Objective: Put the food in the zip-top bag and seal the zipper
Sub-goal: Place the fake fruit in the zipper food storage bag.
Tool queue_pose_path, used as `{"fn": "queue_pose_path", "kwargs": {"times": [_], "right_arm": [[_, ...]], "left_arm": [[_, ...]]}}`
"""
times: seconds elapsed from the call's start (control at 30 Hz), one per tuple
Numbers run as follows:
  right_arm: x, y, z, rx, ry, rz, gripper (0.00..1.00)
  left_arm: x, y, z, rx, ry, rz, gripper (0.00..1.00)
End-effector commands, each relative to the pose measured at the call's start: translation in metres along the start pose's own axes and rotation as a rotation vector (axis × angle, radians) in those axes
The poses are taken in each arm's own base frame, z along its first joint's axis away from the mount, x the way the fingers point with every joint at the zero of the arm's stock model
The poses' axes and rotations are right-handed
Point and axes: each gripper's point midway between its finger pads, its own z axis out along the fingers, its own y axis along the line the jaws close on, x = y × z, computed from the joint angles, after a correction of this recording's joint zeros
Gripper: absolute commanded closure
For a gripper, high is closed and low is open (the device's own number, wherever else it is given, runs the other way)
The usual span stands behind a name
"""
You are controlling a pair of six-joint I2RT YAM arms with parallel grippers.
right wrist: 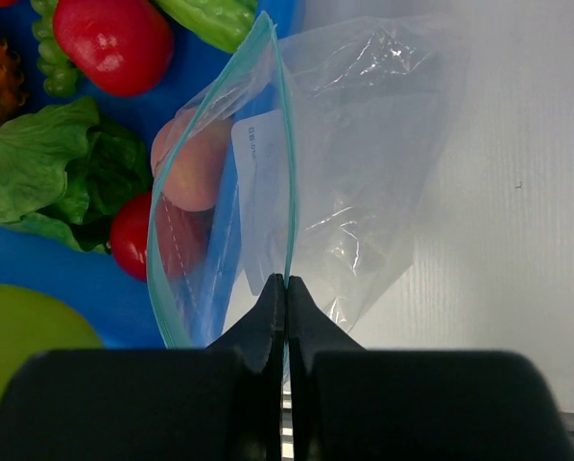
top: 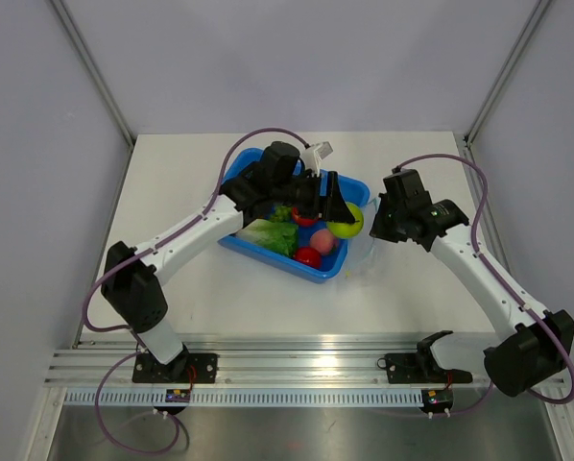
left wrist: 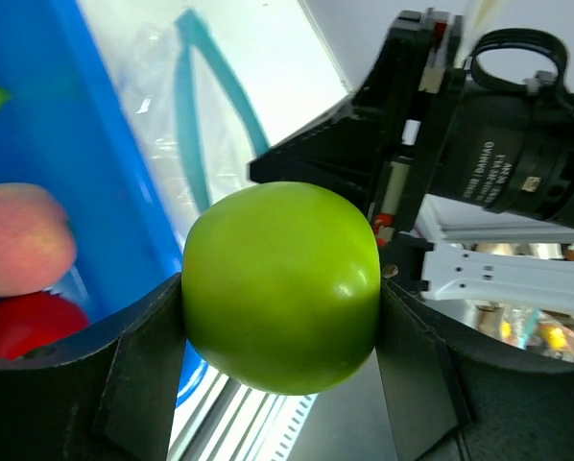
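**Green apple gripped at the mouth of the held bag**

Only in the top view is the whole layout seen. The blue tray rests on the desk, and the zip-top bag lies faintly at its 3 o'clock side.

The gaping mouth is shown in the right wrist view. The zipper runs toward 12 o'clock from the right tool, whose jaws are pressed together on one lip of that strip. Through the clear film, a pink peach and a red apple are seen at the tool's 10 o'clock.

In the left wrist view, the green apple is clamped in the left tool, its jaws spread to the apple's width. The bag is seen at 11 o'clock.
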Motion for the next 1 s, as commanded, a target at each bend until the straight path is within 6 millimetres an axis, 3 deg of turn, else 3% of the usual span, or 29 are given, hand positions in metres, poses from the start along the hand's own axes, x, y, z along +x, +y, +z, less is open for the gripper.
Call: {"fn": "queue_pose_path", "kwargs": {"times": [0.0,0.1,0.5,0.97], "right_arm": [[-0.018,0.02,-0.009,-0.088,-0.048,0.026,1.0],[-0.014,0.024,-0.01,-0.107,-0.03,0.034,1.0],[-0.014,0.035,-0.031,-0.192,-0.039,0.085,1.0],[-0.006,0.05,-0.052,-0.319,-0.035,0.14,1.0]], "left_arm": [[-0.014,-0.044,-0.004,0.177,-0.047,0.015,1.0],[-0.015,-0.049,-0.001,0.183,-0.044,0.034,1.0],[0.016,-0.016,0.033,0.09,0.049,-0.028,1.0],[0.025,0.011,0.051,-0.061,0.074,-0.02,1.0]]}}
